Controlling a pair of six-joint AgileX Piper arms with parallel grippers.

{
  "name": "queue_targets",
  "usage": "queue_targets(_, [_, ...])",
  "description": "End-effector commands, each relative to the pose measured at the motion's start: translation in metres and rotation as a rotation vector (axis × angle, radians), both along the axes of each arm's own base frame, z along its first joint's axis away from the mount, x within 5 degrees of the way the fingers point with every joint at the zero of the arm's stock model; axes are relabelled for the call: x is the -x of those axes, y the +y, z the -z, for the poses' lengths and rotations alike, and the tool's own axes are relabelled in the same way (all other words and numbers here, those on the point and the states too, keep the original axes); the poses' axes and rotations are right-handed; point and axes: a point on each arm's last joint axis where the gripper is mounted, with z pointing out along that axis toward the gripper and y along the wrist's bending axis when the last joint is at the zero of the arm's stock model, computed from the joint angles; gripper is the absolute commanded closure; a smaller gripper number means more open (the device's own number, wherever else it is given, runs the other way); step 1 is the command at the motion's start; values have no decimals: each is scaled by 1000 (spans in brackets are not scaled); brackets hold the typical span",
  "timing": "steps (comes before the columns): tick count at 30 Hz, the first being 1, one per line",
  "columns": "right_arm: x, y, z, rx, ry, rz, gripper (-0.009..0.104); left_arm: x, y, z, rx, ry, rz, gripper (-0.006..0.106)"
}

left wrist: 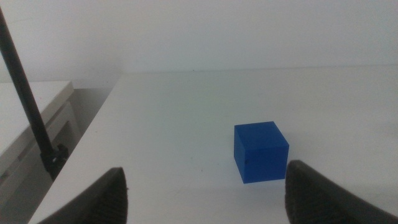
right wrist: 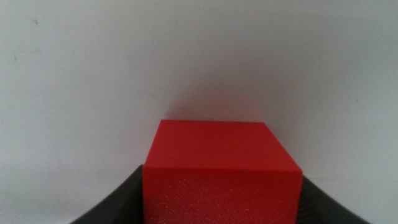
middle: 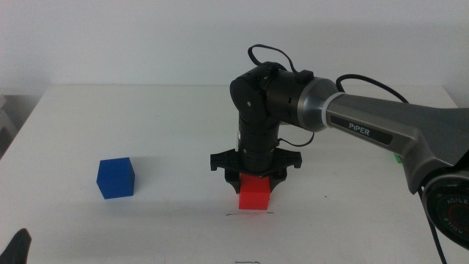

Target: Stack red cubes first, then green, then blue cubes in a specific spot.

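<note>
On my middle feed the right gripper (middle: 255, 178) is down over the centre of the white table (middle: 168, 125), the arm reaching in from the right side with its wrist pointing straight down. Its fingers are clamped on the red cube (middle: 255, 193) — the right wrist feed shows that cube (right wrist: 221, 168) filling the space between the two dark fingers (right wrist: 118, 199), with both pressed against its sides. The cube's lower edge sits right at the thin dark scribbled line (middle: 249, 214) that marks the specific spot; I cannot tell from here whether the cube is touching the table or hanging just above it, though a shadow lies close under it.

The blue cube (middle: 116, 178) stands on the table well to the left of the red one, upright and flat, nothing touching it. My left wrist feed looks at it too: the blue cube (left wrist: 261, 151) lies ahead of the left gripper (left wrist: 202, 190), apart from it, closer to one finger than to the other. Those fingers (left wrist: 99, 199) are spread wide apart, holding nothing. In the middle feed only a dark tip of the left gripper (middle: 18, 246) shows at the bottom left corner, so that arm is parked above the table and off to the side.

A small sliver of green (middle: 398, 157) peeks out behind the right arm's silver link near the right edge — too little of it shows for me to say it is the green cube.
</note>
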Motion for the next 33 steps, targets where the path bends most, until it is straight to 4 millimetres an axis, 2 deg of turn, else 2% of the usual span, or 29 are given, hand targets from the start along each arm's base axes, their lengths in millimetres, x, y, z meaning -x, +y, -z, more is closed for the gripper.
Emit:
queue_targets(1, [-1, -3, -38, -49, -101, 5, 96, 1, 0, -9, 13, -106, 1, 16])
queue_targets(8, [-2, -2, -38, -62, -109, 6, 96, 1, 0, -9, 13, -106, 1, 16])
queue_targets(9, [-2, 0, -34, -66, -87, 10, 89, 1, 0, -9, 13, -106, 1, 16])
queue_targets(12, [-2, 1, -31, -65, -77, 11, 82, 1, 0, -9, 13, -106, 1, 16])
queue_targets(13, [-2, 1, -29, -64, -74, 12, 76, 1, 0, -9, 13, -106, 1, 16])
queue_targets(14, [-2, 1, -29, -65, -75, 12, 65, 1, 0, -9, 13, -106, 1, 16])
queue_targets(15, [-2, 1, -29, -67, -77, 12, 60, 1, 0, -9, 13, -106, 1, 16])
queue_targets(16, [-3, 1, -29, -67, -82, 9, 41, 1, 0, -9, 13, -106, 1, 16])
queue_targets(20, [-3, 1, -29, -67, -82, 8, 29, 1, 0, -9, 13, -106, 1, 16])
queue_targets(24, [-3, 1, -30, -66, -84, 6, 21, 1, 0, -9, 13, -106, 1, 16])
queue_targets(28, [-2, -2, -37, -53, -101, -16, 20, 1, 0, -9, 13, -106, 1, 16])
queue_targets(33, [-2, -7, -63, -88, -159, -27, 20, 1, 0, -9, 13, -106, 1, 16])
